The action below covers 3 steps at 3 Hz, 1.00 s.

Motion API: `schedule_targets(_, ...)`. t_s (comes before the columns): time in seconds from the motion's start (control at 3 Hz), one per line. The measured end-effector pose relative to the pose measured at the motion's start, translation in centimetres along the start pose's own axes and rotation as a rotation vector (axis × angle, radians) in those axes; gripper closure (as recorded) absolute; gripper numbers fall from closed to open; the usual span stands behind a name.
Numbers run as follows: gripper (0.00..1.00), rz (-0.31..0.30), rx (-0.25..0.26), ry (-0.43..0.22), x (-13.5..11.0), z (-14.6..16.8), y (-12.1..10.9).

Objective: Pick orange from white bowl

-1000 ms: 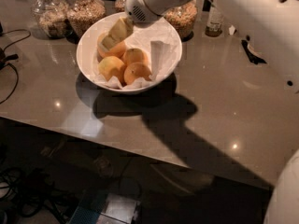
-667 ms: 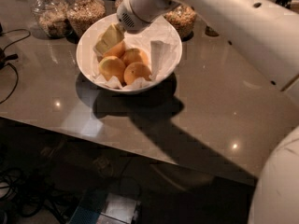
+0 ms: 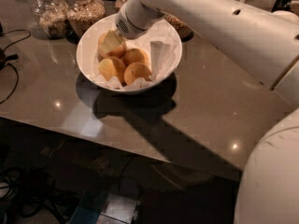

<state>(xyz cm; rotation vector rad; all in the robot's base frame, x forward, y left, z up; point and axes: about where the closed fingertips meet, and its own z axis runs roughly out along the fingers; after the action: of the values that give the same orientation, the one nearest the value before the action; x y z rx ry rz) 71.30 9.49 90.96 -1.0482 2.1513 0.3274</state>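
The white bowl (image 3: 88, 55) stands at the back of the grey table and is lined with crumpled white paper (image 3: 160, 55). Several oranges lie in it. The orange (image 3: 103, 48) at the bowl's back left is partly covered by my gripper (image 3: 111, 41), which reaches down into the bowl from the upper right and sits right on top of it. Three other oranges lie close by: one in the middle (image 3: 135, 56), one at the front left (image 3: 112, 68) and one at the front right (image 3: 137, 73).
Glass jars of grains (image 3: 51, 17) (image 3: 87, 10) stand behind the bowl on the left, and another (image 3: 178, 28) behind it on the right. Black cables (image 3: 9, 59) lie at the table's left side. The table's front edge (image 3: 140, 150) drops off to a dark floor. My white arm (image 3: 224, 27) fills the upper right.
My gripper has moved a little down and to the left, deeper into the bowl onto the back-left orange. The arm now covers more of the right side.
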Motion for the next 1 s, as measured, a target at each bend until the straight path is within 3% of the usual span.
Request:
schedule_targets(0.33, 0.46, 0.071, 0.064, 0.028, 0.99, 0.19, -0.52)
schedule_targets(0.67, 0.28, 0.085, 0.070, 0.037, 1.10, 0.22, -0.45)
schedule_targets(1.0, 0.20, 0.124, 0.072, 0.055, 0.91, 1.02, -0.42)
